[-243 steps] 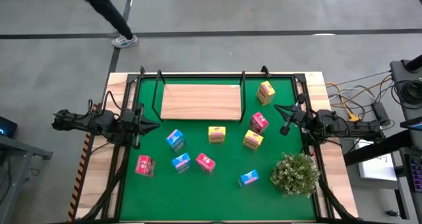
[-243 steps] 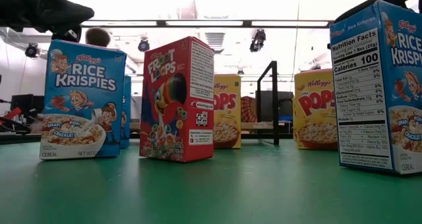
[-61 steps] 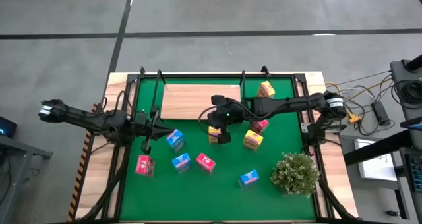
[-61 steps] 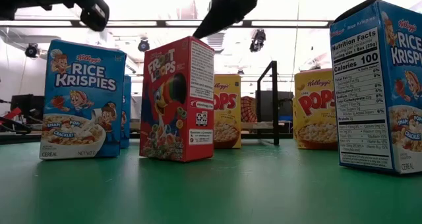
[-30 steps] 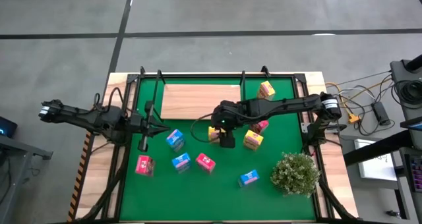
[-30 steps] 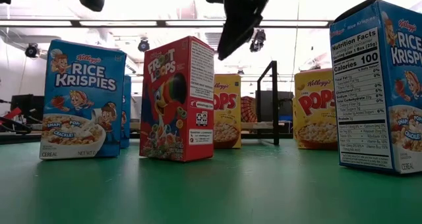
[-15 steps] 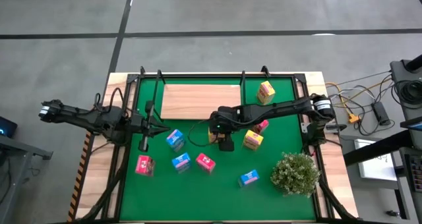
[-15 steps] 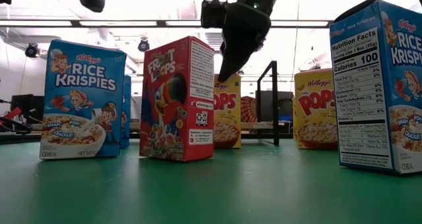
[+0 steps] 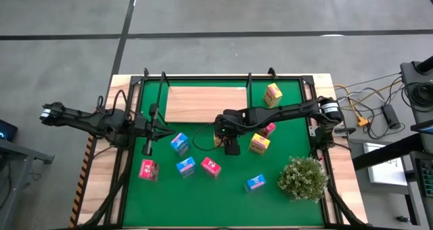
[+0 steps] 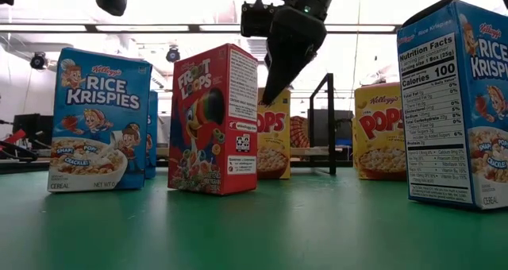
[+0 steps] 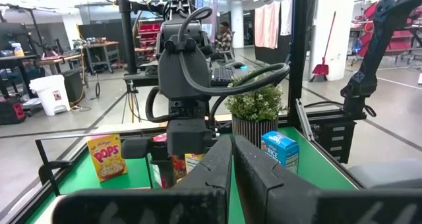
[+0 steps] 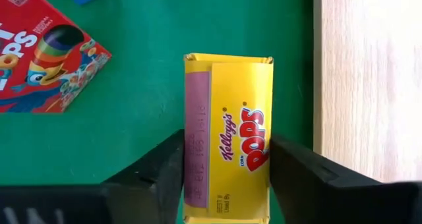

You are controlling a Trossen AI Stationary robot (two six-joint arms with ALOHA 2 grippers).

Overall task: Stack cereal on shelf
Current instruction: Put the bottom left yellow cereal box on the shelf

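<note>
Right gripper (image 12: pixel 227 161) is down over the upright yellow Corn Pops carton (image 12: pixel 228 138) at mat centre, one dark finger against each broad side, clamped on it; carton bottom on the green table mat (image 9: pixel 203 189). This carton sits just near of the flat light-wood shelf board with thin black posts (image 9: pixel 206 103), not on it. The shelf lies at the far middle of the mat with nothing on top.

Left gripper (image 11: pixel 232 159) hovers at the left side of the mat, fingers pressed together, holding nothing.

Other cartons, all on the mat: yellow one (image 9: pixel 272 93) right of the shelf; yellow one (image 9: pixel 260 143) and pink-red one (image 9: pixel 268 129) right of the gripped carton; blue ones (image 9: pixel 179 143), (image 9: pixel 185 166) and pink-red ones (image 9: pixel 147 169), (image 9: pixel 211 166) at near left; blue one (image 9: pixel 255 182) near right, beside the bushy green plant (image 9: pixel 302 178).
</note>
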